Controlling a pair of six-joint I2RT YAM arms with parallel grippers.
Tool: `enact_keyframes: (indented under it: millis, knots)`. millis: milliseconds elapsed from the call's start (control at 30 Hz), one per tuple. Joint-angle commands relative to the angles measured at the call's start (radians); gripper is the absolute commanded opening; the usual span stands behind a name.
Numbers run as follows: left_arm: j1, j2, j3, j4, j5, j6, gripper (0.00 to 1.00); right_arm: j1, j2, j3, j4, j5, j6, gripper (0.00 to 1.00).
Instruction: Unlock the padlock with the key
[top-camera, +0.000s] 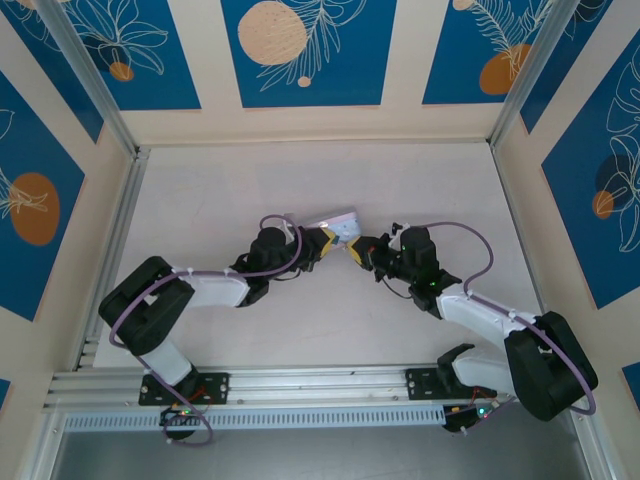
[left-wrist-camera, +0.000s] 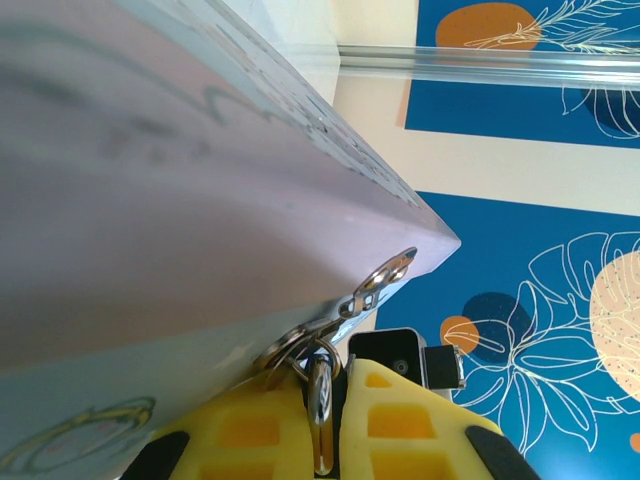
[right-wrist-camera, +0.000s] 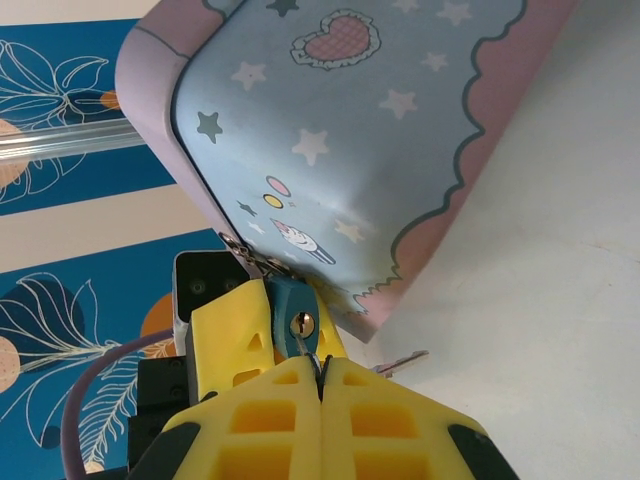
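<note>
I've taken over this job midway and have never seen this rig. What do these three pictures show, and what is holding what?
Two robot arms are bolted at the near edge of the table. The overhead picture looks down on both: the left gripper and the right gripper meet at a pale blue tin. The other two pictures come from a camera on each wrist; the yellow blocks at the bottom are that arm's own jaws. In the right wrist picture the teal padlock at the tin's clasp shows its keyhole; the left jaws pinch it, and the right jaws are shut before it. A silvery key shows beside them; whether they grip it I cannot tell.
</note>
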Motion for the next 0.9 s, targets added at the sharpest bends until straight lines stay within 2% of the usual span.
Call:
enact_keyframes:
  millis: [0,867]
  knots:
    - [-0.009,-0.001,0.032,0.086,-0.012,0.004,0.00,0.006,0.012,0.032,0.016,0.026,0.007,0.00]
    - [-0.026,0.011,0.033,0.112,-0.008,0.000,0.00,0.012,0.078,0.054,0.058,0.003,0.002,0.00]
